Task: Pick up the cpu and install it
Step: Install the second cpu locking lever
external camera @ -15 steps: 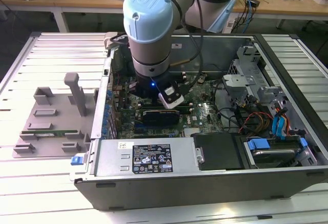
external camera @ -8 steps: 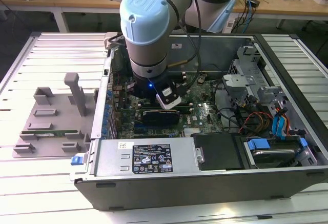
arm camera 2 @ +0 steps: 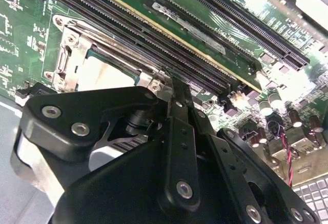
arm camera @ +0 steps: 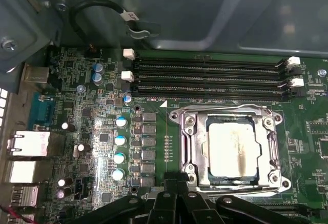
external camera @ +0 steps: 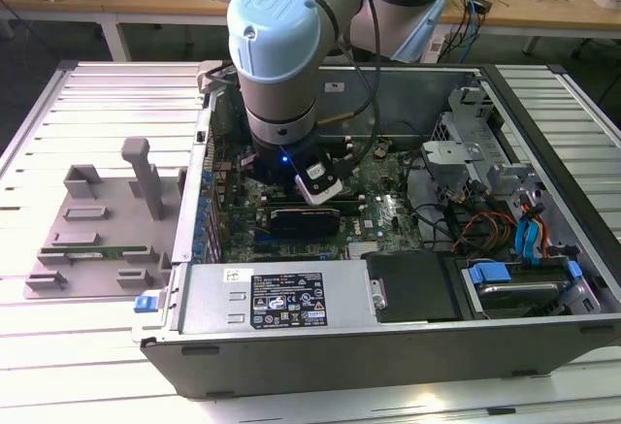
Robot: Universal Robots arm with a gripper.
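Gripper (arm camera: 177, 185), fingers pressed together and empty, hovers beside the socket (arm camera: 190, 152); seated cpu (arm camera: 234, 149) should lie flat.

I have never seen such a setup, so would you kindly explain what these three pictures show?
The exterior view looks down on an opened computer case on a slatted table, with one robot arm reaching into it. A grey holder lies on the table at that view's left. The two wrist views come from cameras riding on the arm, looking at the green motherboard. There the cpu sits in its metal-framed socket, beside empty memory slots. The black gripper hangs just next to the socket, its fingers together, holding nothing visible.
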